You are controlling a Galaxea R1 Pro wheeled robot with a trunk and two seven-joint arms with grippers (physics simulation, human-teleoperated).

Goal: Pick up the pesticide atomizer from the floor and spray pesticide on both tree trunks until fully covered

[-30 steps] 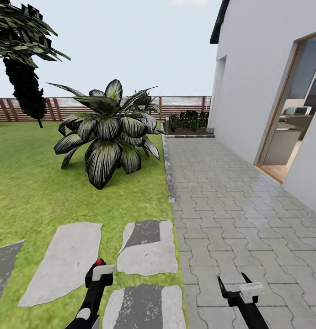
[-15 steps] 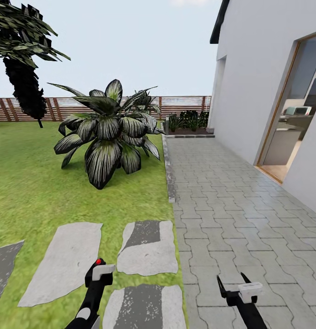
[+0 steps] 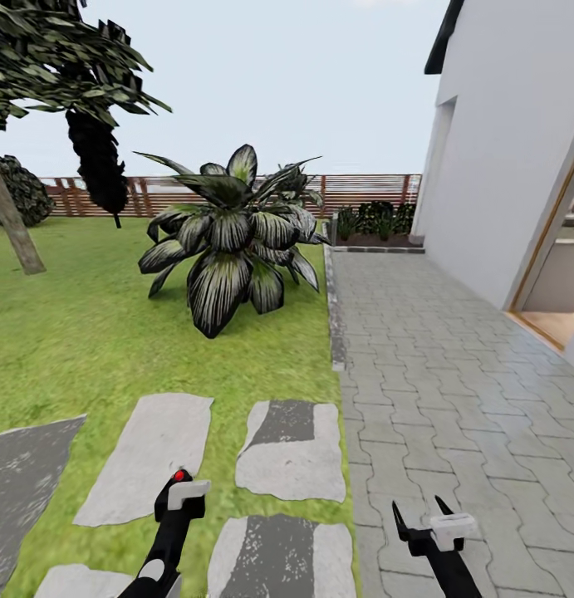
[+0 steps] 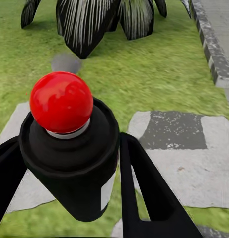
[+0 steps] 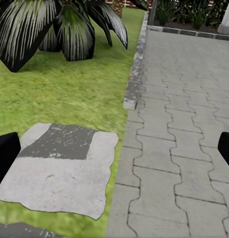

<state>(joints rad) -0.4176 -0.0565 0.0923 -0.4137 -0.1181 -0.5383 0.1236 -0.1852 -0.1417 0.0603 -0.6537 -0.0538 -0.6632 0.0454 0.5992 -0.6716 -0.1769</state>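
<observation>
The pesticide atomizer (image 4: 69, 148) is a black can with a round red top, held upright. My left gripper (image 4: 64, 168) is shut on it, one black finger (image 4: 144, 188) on each side. In the head view the left gripper (image 3: 179, 490) sits low, over the stepping stones, with the atomizer's red top (image 3: 180, 475) showing. My right gripper (image 3: 419, 508) hangs open and empty above the paving. One tree's grey-brown trunk (image 3: 11, 223) leans at the far left on the lawn, under a blocky green canopy (image 3: 62, 58).
A low palm-like plant with striped leaves (image 3: 233, 237) stands ahead on the grass. A dark conifer (image 3: 97, 162) and a slatted fence (image 3: 353, 189) lie behind it. Grey paving (image 3: 453, 374) runs along the white house (image 3: 511, 158) on the right. Flat stepping stones (image 3: 291, 448) lie in the grass.
The whole picture has shifted right, so the camera has turned left; the leaning trunk has come into view. Both arms keep their places in the frame.
</observation>
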